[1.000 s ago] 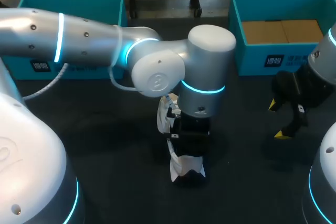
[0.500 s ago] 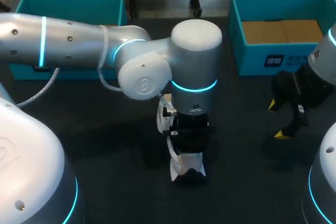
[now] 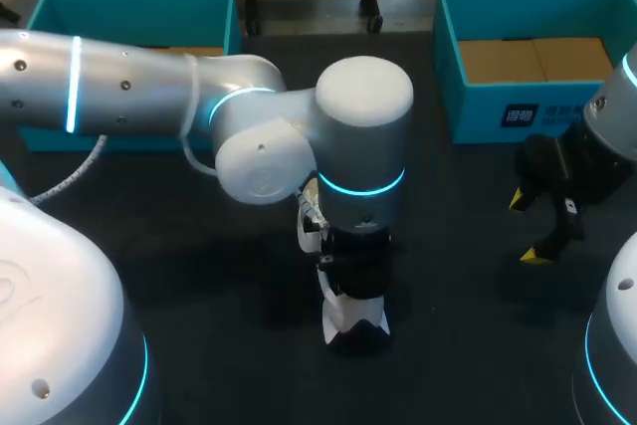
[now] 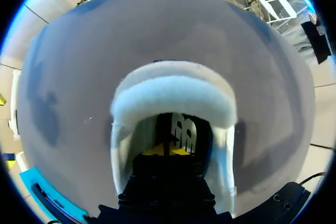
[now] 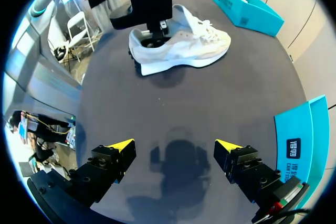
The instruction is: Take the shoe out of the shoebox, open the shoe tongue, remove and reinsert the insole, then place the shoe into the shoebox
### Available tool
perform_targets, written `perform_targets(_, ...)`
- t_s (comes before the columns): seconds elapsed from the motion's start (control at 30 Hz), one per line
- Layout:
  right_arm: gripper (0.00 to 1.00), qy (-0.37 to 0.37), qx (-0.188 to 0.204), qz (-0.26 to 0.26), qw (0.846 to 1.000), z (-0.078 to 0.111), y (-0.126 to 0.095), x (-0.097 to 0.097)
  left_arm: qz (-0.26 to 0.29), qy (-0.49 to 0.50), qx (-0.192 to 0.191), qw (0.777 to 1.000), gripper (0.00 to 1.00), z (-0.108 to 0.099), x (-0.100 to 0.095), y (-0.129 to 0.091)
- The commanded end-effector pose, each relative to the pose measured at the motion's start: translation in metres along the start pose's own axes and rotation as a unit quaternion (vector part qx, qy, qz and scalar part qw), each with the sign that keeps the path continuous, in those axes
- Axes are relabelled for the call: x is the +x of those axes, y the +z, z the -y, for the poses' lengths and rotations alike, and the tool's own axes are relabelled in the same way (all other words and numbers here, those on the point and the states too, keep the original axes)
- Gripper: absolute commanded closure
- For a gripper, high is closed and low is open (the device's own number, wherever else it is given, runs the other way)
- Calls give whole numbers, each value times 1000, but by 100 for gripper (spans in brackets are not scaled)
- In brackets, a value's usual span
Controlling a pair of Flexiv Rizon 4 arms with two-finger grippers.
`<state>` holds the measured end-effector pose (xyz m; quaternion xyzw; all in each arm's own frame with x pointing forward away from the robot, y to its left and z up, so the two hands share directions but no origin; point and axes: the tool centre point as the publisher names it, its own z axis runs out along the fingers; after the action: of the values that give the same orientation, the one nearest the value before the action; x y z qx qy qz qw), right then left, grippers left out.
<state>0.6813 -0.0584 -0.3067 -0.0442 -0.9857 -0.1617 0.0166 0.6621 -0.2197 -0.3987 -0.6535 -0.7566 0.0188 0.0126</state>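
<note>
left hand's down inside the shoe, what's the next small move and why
Probably open the shut left gripper: the left hand sits inside the shoe, right over the insole, while the right hand hangs open, apart from the shoe.

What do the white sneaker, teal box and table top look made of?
White low-top sneaker: soft matte textile or suede upper, fuzzy padded collar, smoother rubbery-looking sole.
Teal open shoebox: probably cardboard, thin straight matte walls, brown board inside.
Dark table top: matte, no glare; mat or laminate, cannot tell.
</note>
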Motion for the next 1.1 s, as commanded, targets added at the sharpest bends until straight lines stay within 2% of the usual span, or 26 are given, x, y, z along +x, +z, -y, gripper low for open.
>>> perform_targets(0.03, 0, 0, 1, 1, 1000, 0, 1, 1, 15, -3, -13, 1000, 100, 2, 16, -26)
perform_targets(0.27, 0, 0, 1, 1, 1000, 0, 1, 1, 23, -15, -12, 1000, 100, -6, 17, -44)
perform_targets(0.43, 0, 0, 1, 1, 1000, 0, 1, 1, 11, -28, -45, 999, 100, -10, 16, -52)
perform_targets(0.57, 0, 0, 1, 1, 1000, 0, 1, 1, 3, -34, -54, 998, 100, -15, 11, -50)
perform_targets(0.8, 0, 0, 1, 1, 1000, 0, 1, 1, -8, -47, -76, 996, 100, -9, 4, -41)
perform_targets(1.07, 0, 0, 1, 1, 1000, 0, 1, 1, -18, -64, -79, 995, 100, -13, 3, -35)
perform_targets(1.1, 0, 0, 1, 1, 1000, 0, 1, 1, -20, -65, -79, 995, 96, -13, 3, -35)
